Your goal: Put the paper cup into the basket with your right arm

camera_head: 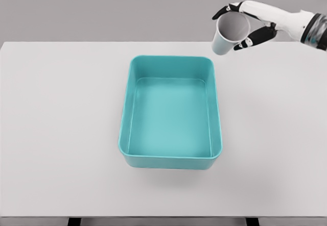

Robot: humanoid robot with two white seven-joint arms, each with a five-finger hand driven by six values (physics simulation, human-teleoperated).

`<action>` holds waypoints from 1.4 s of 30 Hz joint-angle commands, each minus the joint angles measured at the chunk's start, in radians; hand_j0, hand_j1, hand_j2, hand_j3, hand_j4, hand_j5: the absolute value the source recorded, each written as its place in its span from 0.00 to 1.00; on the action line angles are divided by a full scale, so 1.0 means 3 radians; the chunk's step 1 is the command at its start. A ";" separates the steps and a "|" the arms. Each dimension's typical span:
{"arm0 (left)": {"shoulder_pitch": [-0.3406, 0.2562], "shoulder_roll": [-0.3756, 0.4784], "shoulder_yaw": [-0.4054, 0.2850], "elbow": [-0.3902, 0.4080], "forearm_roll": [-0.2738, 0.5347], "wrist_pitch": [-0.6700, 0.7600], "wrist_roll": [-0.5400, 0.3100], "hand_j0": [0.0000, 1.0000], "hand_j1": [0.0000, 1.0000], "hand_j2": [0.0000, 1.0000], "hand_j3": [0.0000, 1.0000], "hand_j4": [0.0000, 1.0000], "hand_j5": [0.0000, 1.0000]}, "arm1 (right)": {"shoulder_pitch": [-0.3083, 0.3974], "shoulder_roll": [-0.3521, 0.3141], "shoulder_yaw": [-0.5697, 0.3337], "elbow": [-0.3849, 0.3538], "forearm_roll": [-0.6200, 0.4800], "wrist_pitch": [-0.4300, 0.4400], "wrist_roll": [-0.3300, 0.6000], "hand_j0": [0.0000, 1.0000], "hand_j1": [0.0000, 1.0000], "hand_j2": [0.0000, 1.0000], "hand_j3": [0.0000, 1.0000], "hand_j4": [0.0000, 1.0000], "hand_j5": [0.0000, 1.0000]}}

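head view – scene: white worktop (pixel 61 134) filled most of the frame, grey wall behind it, two dark leg stubs showed at the bottom edge.
head view – basket: teal rectangular basket (pixel 171 162) sat on the worktop near the middle, long side running away from the camera, rounded corners, open top, nothing inside.
head view – right arm: white arm with a dark band at the wrist came in from the upper right edge, reaching left over the far side of the worktop.
head view – right hand: right hand (pixel 255 22) was closed around the paper cup – dark-tipped fingers (pixel 225 11) curled over the rim on the far side, others (pixel 253 38) wrapped under the near side.
head view – paper cup: white paper cup (pixel 225 40) was held up off the worktop, tilted, its open mouth turned up and toward the camera, base pointing down-left; grey inside was visible.
head view – cup vs basket: cup was above and just beyond the basket's far right corner, not over the inside of the basket, not touching it.
head view – shadow: faint soft shadow lay on the worktop right of the basket.
head view – left arm: out of frame.
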 commanded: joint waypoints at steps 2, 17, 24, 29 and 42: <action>0.0000 0.0000 0.0000 0.0001 0.0000 -0.0001 -0.0001 1.00 1.00 1.00 1.00 1.00 1.00 | 0.0000 0.0013 -0.0013 -0.0416 0.0122 0.0062 0.0001 0.74 0.74 0.74 0.74 0.74 0.74; 0.0000 0.0000 0.0000 0.0001 0.0000 -0.0001 -0.0001 1.00 1.00 1.00 1.00 1.00 1.00 | -0.0061 0.0243 0.0703 -0.1162 0.1114 0.0563 0.0001 0.72 0.72 0.72 0.72 0.72 0.72; 0.0000 0.0000 0.0000 0.0001 0.0000 0.0000 -0.0001 1.00 1.00 1.00 1.00 1.00 1.00 | -0.0087 0.0309 0.1117 -0.1152 0.1446 0.0563 0.0001 0.72 0.72 0.72 0.72 0.72 0.72; 0.0000 0.0000 0.0000 0.0001 0.0000 -0.0001 -0.0001 1.00 1.00 1.00 1.00 1.00 1.00 | -0.0082 0.0309 0.1255 -0.1101 0.1538 0.0563 0.0001 0.72 0.72 0.72 0.72 0.72 0.72; 0.0000 0.0000 0.0000 0.0001 0.0000 -0.0001 -0.0001 1.00 1.00 1.00 1.00 1.00 1.00 | -0.0097 0.0473 0.1541 -0.0963 0.1692 0.0563 0.0001 0.72 0.72 0.72 0.72 0.72 0.72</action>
